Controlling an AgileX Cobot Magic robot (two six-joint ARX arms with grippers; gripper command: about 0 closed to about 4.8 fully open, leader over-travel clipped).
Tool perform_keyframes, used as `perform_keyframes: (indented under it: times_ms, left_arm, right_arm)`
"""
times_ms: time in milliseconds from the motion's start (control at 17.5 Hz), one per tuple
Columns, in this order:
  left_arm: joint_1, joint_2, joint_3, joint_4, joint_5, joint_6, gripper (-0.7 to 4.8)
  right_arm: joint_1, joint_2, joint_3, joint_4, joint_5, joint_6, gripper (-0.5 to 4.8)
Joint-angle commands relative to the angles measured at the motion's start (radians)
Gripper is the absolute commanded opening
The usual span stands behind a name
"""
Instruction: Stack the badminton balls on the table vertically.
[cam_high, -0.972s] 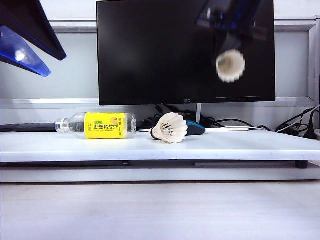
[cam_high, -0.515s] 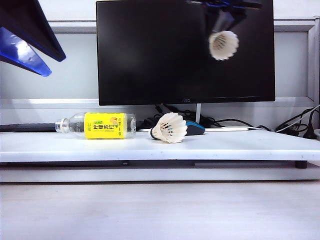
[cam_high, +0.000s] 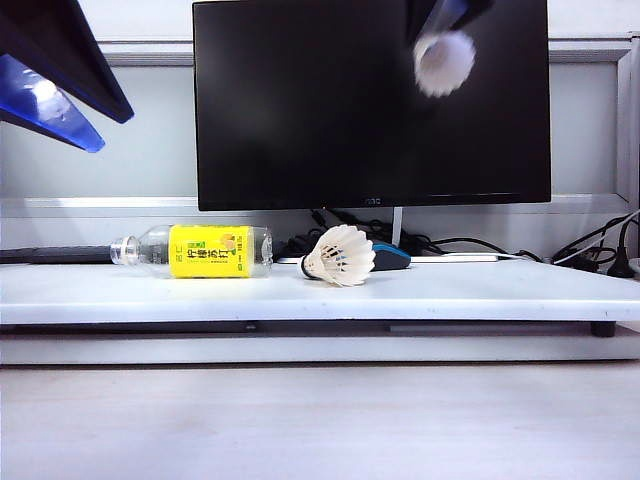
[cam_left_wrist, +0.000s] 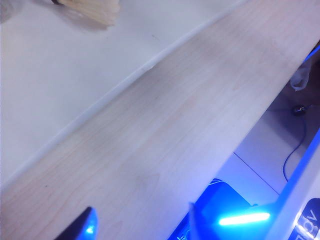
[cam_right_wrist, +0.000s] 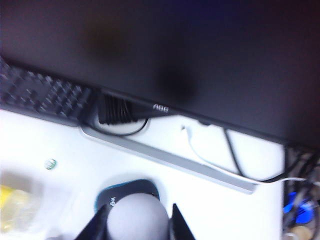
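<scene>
One badminton ball lies on its side on the white table, feathers toward the camera; its feathers also show in the left wrist view. A second badminton ball hangs high in front of the monitor, with my right gripper shut on its cork end. In the right wrist view the rounded cork tip sits between the two fingers of my right gripper. My left gripper is open and empty, high at the far left, and is open over the pale wood surface as my left gripper.
A yellow-labelled plastic bottle lies on the table left of the resting ball. A blue-and-black mouse sits just behind that ball, also seen as the mouse. A black monitor, a keyboard and cables stand at the back.
My right gripper has lifted the held badminton ball higher and slightly left. The left gripper, the lying ball and the bottle have not moved.
</scene>
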Motion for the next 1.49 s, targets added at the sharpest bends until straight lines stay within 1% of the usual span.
perform_keyframes:
  times_ms: [57, 172, 286, 458, 515, 686, 744, 858, 915, 972, 1087, 1144, 1258, 1430, 1487]
  left_arm:
    - [0.0, -0.002, 0.006, 0.013, 0.0, 0.004, 2.47]
    - [0.0, -0.002, 0.006, 0.012, 0.0, 0.004, 2.47]
    - [0.0, -0.002, 0.006, 0.008, 0.001, 0.004, 2.47]
    - [0.0, -0.002, 0.006, 0.0, 0.007, 0.004, 2.47]
    - [0.0, -0.002, 0.006, -0.003, 0.007, 0.004, 2.47]
    - [0.0, -0.001, 0.006, -0.002, 0.01, 0.003, 2.47]
    - [0.0, -0.001, 0.006, -0.002, 0.011, 0.003, 2.47]
    - [0.0, -0.001, 0.006, -0.002, 0.012, 0.0, 2.47]
    - [0.0, -0.001, 0.006, -0.002, 0.012, -0.004, 2.47]
    - [0.0, -0.001, 0.006, -0.002, 0.012, -0.005, 2.47]
    - [0.0, -0.001, 0.006, -0.003, 0.015, -0.011, 2.47]
    - [0.0, -0.001, 0.006, -0.007, 0.027, -0.03, 2.47]
    - [0.0, -0.001, 0.006, -0.013, 0.05, -0.031, 2.47]
    - [0.0, -0.001, 0.006, -0.004, 0.05, -0.03, 2.47]
    - [0.0, -0.001, 0.006, 0.006, 0.05, -0.03, 2.47]
  right_arm:
    - [0.0, -0.168, -0.126, 0.109, 0.005, -0.006, 1.03]
    - [0.0, -0.285, -0.241, 0.177, 0.011, -0.005, 1.03]
    - [0.0, -0.416, -0.407, 0.304, 0.042, -0.002, 1.03]
    - [0.0, -0.645, -0.824, 0.677, 0.05, 0.032, 1.03]
    - [0.0, -0.719, -0.995, 0.843, 0.049, 0.032, 1.03]
    - [0.0, -0.789, -1.348, 1.258, 0.047, 0.026, 1.03]
    - [0.0, -0.777, -1.416, 1.359, 0.051, 0.025, 1.03]
    - [0.0, -0.698, -1.504, 1.514, 0.098, 0.025, 1.03]
    - [0.0, -0.651, -1.515, 1.549, 0.098, 0.025, 1.03]
    - [0.0, -0.538, -1.516, 1.639, 0.089, 0.026, 1.03]
    - [0.001, -0.386, -1.514, 1.806, 0.087, 0.026, 1.03]
    - [0.001, -0.298, -1.514, 1.909, 0.087, 0.026, 1.04]
    - [0.001, -0.173, -1.512, 2.043, 0.091, 0.026, 1.03]
    - [0.001, -0.062, -1.509, 2.151, 0.092, 0.026, 1.03]
    - [0.001, -0.021, -1.493, 2.156, 0.095, 0.026, 1.03]
